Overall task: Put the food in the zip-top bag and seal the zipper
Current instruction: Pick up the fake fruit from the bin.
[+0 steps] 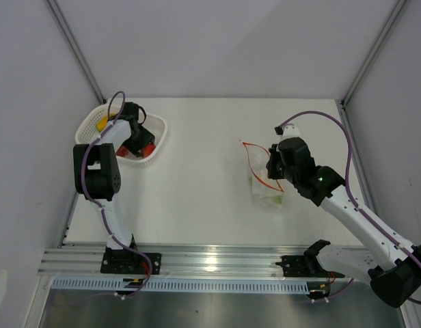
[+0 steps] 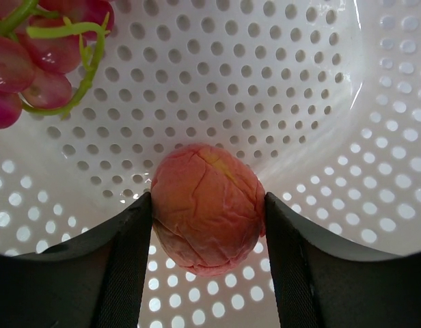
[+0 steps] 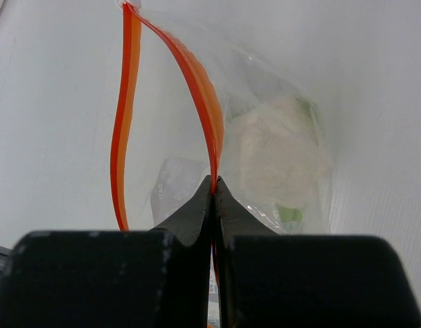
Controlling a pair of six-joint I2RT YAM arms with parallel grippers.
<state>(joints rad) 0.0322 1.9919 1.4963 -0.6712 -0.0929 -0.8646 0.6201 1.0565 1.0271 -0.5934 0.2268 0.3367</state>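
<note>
Left gripper, closed on the red-orange round fruit in the white basket, upper left of the top view. Right gripper, pinched shut on one lip of the zipper; the zip-top bag, centre right, is thereby held agape. The fruit should be raised clear of the grape bunch and the rim before transfer.

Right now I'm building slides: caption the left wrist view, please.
Left pincer grips the red-orange round fruit inside the white mesh basket, grape bunch nearby.
</note>
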